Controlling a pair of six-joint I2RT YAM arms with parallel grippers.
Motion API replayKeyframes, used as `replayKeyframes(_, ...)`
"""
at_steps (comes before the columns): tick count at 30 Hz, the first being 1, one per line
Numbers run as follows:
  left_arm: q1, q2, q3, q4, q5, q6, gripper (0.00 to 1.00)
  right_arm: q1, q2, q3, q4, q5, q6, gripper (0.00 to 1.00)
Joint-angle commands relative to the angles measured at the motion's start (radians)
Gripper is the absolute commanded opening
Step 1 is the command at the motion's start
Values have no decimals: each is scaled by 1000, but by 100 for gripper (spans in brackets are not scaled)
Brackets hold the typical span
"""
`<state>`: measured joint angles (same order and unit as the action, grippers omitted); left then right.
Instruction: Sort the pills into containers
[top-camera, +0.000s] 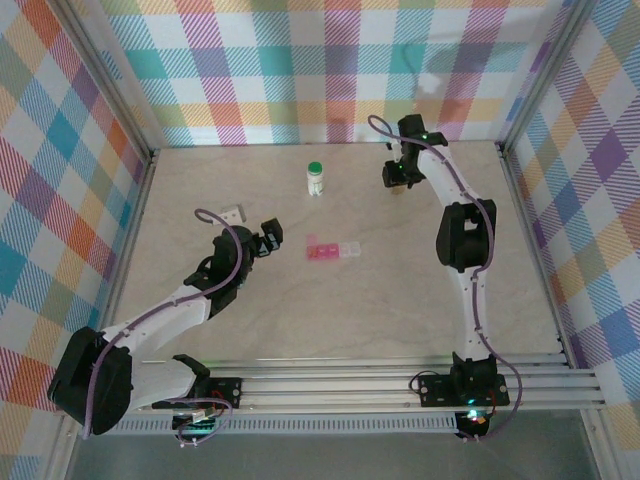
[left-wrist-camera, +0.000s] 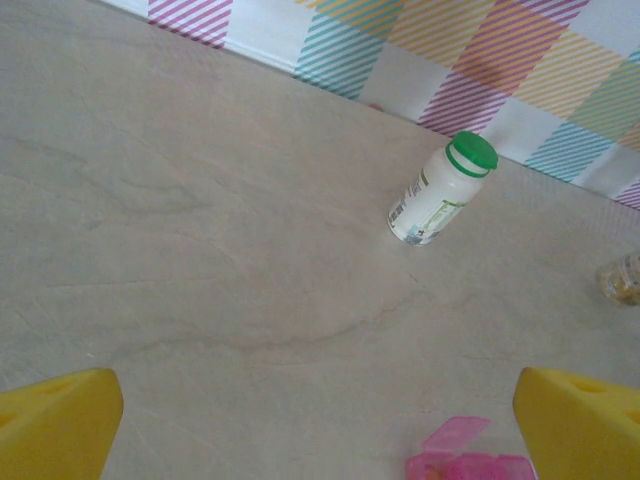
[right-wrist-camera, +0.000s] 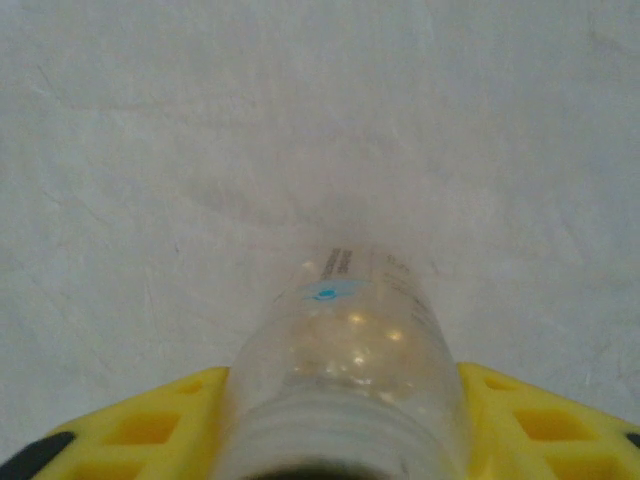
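The pink and clear pill-box strip of containers lies flat mid-table; one pink lid stands open. My left gripper hovers just left of it, open, its yellow fingers wide apart over bare table. At the back right, my right gripper is opening around a clear, uncapped pill bottle with pale pills inside; the yellow fingers are at both its sides. That bottle also shows at the left wrist view's right edge.
A white bottle with a green cap stands at the back centre, beyond the strip. A small white object lies near the left arm. Plaid walls enclose the table on three sides.
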<state>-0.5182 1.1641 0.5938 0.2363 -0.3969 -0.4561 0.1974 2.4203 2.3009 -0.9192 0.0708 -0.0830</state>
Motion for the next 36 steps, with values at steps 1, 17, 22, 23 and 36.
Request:
replayKeyframes(1,9,1,33,-8,19,-14,100,-1,23,48,14,-5,39,56)
replayKeyframes(17,9,-47,23,-23,52,11,95,-18,-84,24,-14,-68,52,71)
replayKeyframes(22,13,-38,40,-56,50,-8,94,2,-299,-247,112,-91,88,71)
replayKeyframes(23,17,-29,45,-62,60,-20,94,8,-356,-318,149,-91,99,71)
replayKeyframes(36,87,248,210,-161,290,-136,86,132,-626,-902,415,-329,252,60)
